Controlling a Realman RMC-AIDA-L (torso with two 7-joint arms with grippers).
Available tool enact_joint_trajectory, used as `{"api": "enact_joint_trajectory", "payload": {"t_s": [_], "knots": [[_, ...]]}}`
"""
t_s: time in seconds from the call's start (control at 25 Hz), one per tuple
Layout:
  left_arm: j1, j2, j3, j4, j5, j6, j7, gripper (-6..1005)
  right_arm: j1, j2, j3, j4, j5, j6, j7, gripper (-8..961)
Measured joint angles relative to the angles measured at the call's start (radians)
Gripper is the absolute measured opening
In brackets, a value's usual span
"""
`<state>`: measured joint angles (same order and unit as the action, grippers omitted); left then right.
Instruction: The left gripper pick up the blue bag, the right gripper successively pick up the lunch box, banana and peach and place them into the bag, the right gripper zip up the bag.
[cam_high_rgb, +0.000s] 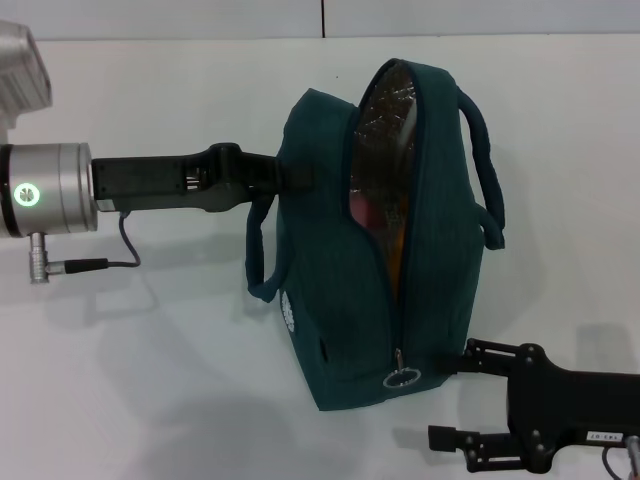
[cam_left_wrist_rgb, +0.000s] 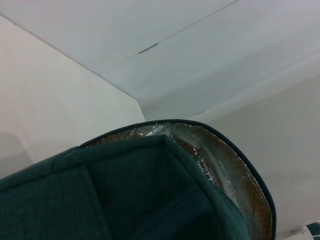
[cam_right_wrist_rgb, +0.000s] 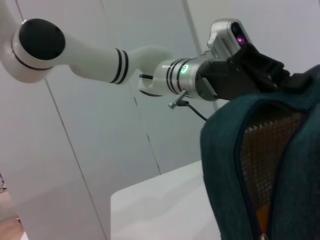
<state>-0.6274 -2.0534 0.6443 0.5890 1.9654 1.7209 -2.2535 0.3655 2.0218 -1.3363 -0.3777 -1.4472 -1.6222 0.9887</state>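
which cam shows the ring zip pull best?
Head view. The ring zip pull hangs in plain sight at the near end of the blue bag, beside the right hand. The right wrist view shows the zipper track near its edge; the left wrist view shows just fabric and foil lining.

A plain white tabletop (cam_high_rgb: 150, 380) fills nearly the whole head view, ending at a pale wall along the top edge of the frame. The only thing standing directly on it is the blue bag (cam_high_rgb: 330, 300), upright a little right of the frame's centre, its base on the tabletop and its soft shadow falling toward the lower left.
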Motion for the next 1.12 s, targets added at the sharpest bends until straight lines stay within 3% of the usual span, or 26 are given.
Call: {"api": "enact_joint_trajectory", "payload": {"t_s": [0.2,0.56,1.12], "knots": [[-0.001,-0.002,0.0,0.0,-0.001,0.0,0.002,127,0.008,0.001,-0.02,0.001,0.023,0.025,-0.001,785],[-0.002,-0.004,0.0,0.0,-0.002,0.001,0.004,128,0.033,0.001,-0.228,-0.013,0.168,0.101,-0.001,785],[-0.001,-0.004,0.0,0.0,-0.002,0.003,0.006,129,0.035,0.001,-0.247,-0.005,0.194,0.114,-0.002,782]]}}
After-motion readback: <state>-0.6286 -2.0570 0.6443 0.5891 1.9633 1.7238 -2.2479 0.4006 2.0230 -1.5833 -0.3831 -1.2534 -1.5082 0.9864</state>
